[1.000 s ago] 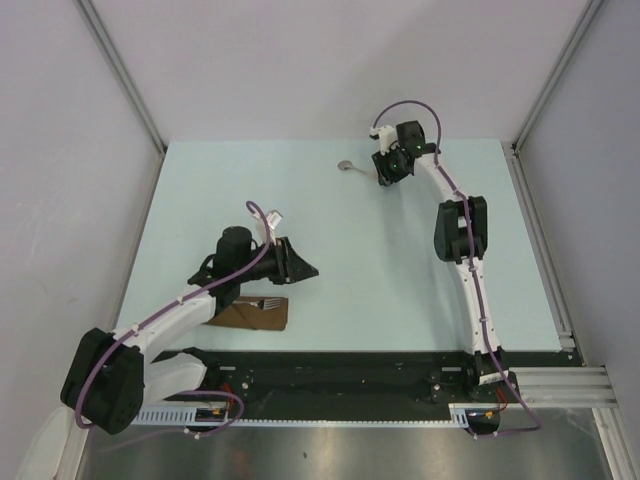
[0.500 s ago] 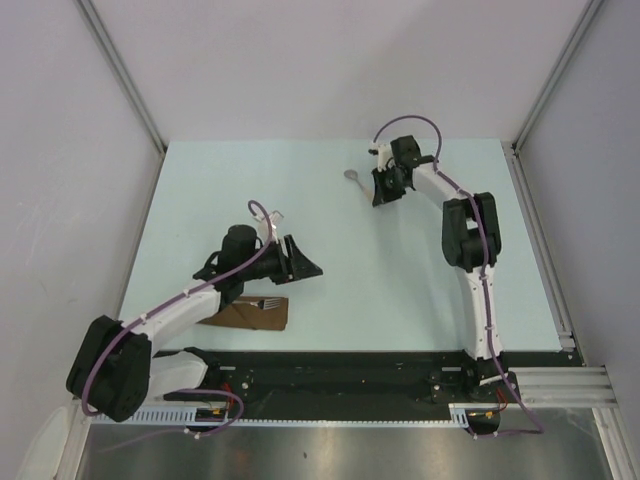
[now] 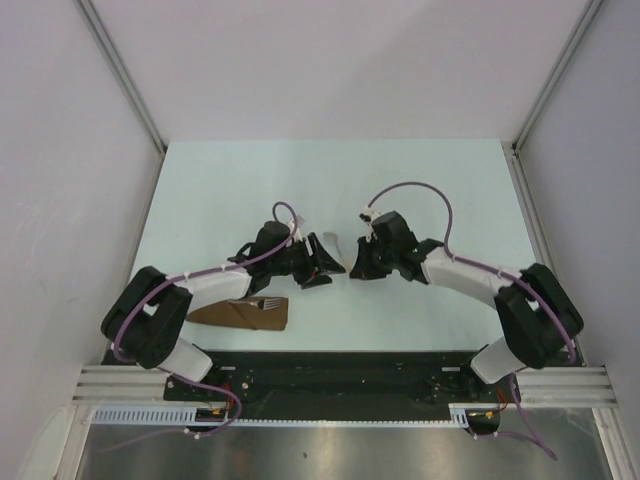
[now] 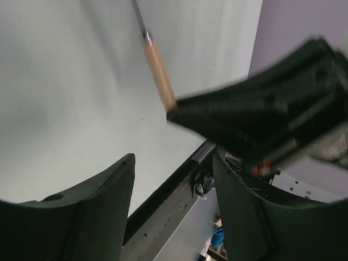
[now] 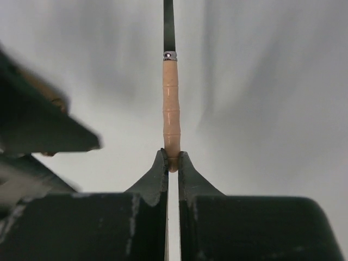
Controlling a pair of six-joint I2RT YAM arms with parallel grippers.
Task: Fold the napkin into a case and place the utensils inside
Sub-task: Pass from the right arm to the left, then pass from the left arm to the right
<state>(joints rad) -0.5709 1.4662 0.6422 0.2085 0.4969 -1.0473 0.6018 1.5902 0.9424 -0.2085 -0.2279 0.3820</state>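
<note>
two utensils, one cloth case, accounted for as follows.

item 1: case (image 3: 240, 314), brown cloth already folded to a narrow flat strip, lower left of the overhead view, near the table's front edge.

item 2: fork (image 3: 268, 302), silvery, at the right end of the case (tucked in or merely lying on top: cannot tell).

item 3: tan-handled utensil (image 5: 171, 109), off the table, mid-frame in the overhead view, well apart from the case. the handle is ribbed, with a thin dark metal shaft running on from it; its working end is a spoon bowl.

item 4: right gripper (image 5: 172, 163), jaws pinched tight on the very butt of that handle, utensil pointing straight ahead.

item 5: left gripper (image 4: 173, 163), jaws spread wide and holding nothing, facing the right gripper at close range; the handle lies just beyond its fingertips, upper centre of its wrist view.

item 6: table (image 3: 430, 190), pale, bare around the arms.

step in hand, as judged: fold finished, one utensil at the case, the other held at mid-table, apparently for a hand-over. the next move calls for the left jaws to close on handle or shaft before the right lets go, then a shallow slide into the case mouth beside the fork.
</note>
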